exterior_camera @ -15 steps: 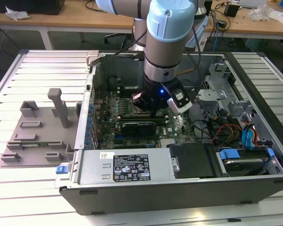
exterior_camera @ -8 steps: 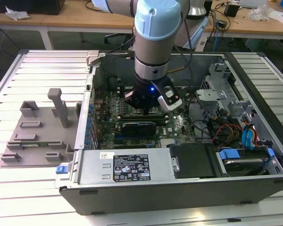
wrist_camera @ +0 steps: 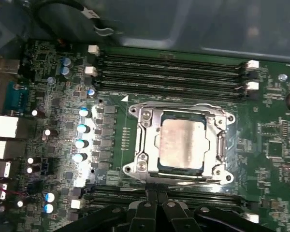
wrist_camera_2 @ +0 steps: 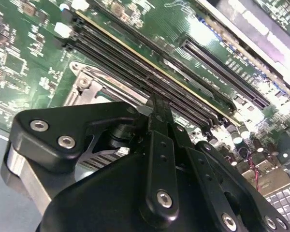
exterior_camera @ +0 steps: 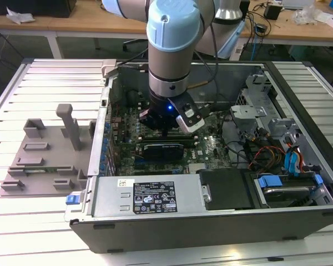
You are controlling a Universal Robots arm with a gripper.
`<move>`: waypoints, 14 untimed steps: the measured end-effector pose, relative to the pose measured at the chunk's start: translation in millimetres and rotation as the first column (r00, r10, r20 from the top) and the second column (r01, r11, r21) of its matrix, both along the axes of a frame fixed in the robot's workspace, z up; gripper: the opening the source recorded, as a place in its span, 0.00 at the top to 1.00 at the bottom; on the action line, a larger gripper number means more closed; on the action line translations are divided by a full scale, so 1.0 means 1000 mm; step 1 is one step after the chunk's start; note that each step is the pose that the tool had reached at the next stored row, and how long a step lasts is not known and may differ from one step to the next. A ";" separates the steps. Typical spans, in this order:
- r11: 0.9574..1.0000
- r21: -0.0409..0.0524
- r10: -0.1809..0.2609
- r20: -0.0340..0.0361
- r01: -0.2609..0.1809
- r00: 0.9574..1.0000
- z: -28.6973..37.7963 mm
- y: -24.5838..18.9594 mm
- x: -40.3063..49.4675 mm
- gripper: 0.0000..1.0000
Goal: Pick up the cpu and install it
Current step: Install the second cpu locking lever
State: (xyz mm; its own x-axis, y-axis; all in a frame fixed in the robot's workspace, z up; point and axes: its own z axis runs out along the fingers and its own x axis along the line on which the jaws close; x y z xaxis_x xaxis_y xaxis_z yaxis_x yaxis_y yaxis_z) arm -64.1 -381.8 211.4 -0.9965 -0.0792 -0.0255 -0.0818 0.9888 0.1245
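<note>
Ext view, L to R: grey plastic tray sits on the slatted table at 9 o'clock of the PC case, just beside its side wall. Tray has upright posts and low slots. Case lies open, top off. Arm comes down from 12 o'clock into the case, wrist w/ blue LED lit, gripper low over the motherboard near case centre. At 3 o'clock of the arm: metal drive cage, then a bundle of red/orange/blue cables toward the 4 o'clock corner. Black drive-bay cover along the front wall at 5 o'clock.

First wrist view, L to R: rear I/O ports at board edge, row of blue-topped capacitors, then the socket frame w/ the cpu seated inside it: silvery top plate showing through the frame window, lying flat (looks level, no visible tilt). RAM slots run at 12 o'clock of the socket, more slots at 6 o'clock. Gripper at 6 o'clock of the socket, tips just beside the frame edge, apart from the cpu.

Jaws: fingers are pressed together, tips meeting, nothing between them.

Second wrist view: gripper body in the foreground, tips over the RAM slots, socket corner at its 10 o'clock.
</note>
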 end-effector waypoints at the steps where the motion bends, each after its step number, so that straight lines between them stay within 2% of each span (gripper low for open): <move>1: 1.000 0.000 0.000 0.000 0.000 1.000 -0.0007 0.0004 -0.0013 0.89; 8: 1.000 0.001 0.000 0.000 0.000 1.000 -0.0045 0.0032 -0.0158 0.89; 11: 1.000 0.002 0.000 0.000 0.000 1.000 -0.0058 0.0057 -0.0200 0.89; 14: 1.000 0.003 0.000 0.000 0.000 1.000 -0.0077 0.0100 -0.0218 0.89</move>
